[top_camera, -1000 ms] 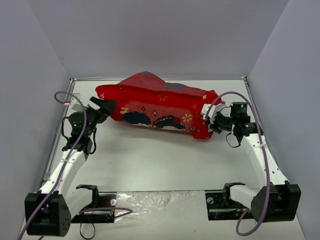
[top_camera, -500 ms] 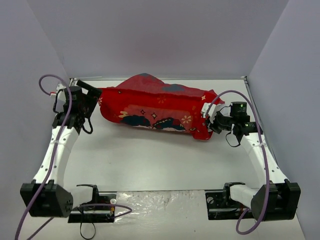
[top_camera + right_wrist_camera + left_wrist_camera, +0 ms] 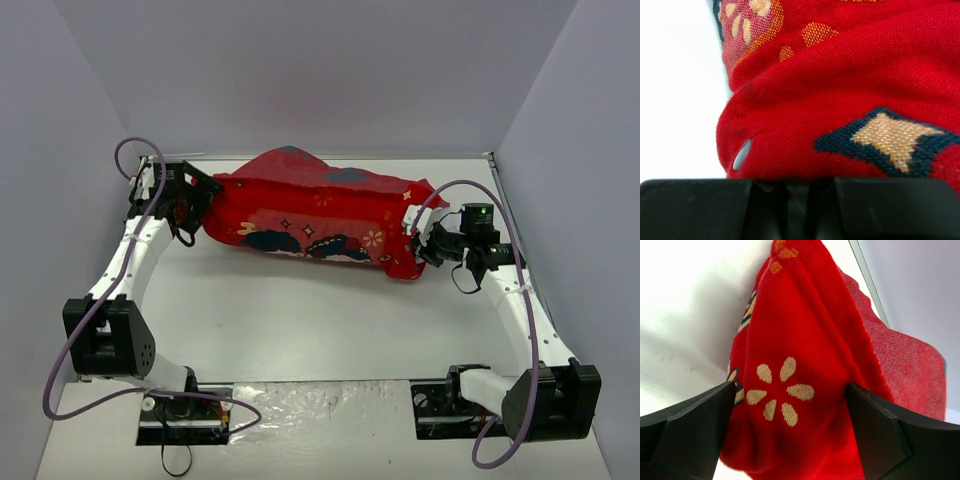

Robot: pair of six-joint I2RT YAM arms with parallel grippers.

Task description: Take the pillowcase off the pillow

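Note:
The red pillowcase (image 3: 320, 210) lies bulging across the back of the table, printed side up. The pillow is hidden inside it. A small white patch (image 3: 411, 216) shows at the case's right end, and I cannot tell if it is the pillow. My left gripper (image 3: 207, 192) is open, and its jaws straddle the case's left end, where a gold flower (image 3: 782, 392) lies between the fingers (image 3: 690, 435). My right gripper (image 3: 420, 243) is shut on a fold of the pillowcase (image 3: 850, 100) at its right end, beside a small grey snap button (image 3: 741, 155).
The grey walls stand close behind the case and at both sides. The table's metal edge rail (image 3: 120, 250) runs just left of the left arm. White table surface (image 3: 320, 320) lies in front of the case. The arm bases (image 3: 185, 415) sit at the near edge.
My left arm has swung outward and back toward the far left corner, and its open gripper now sits around the case's left end. The right gripper and the case's right end have not moved.

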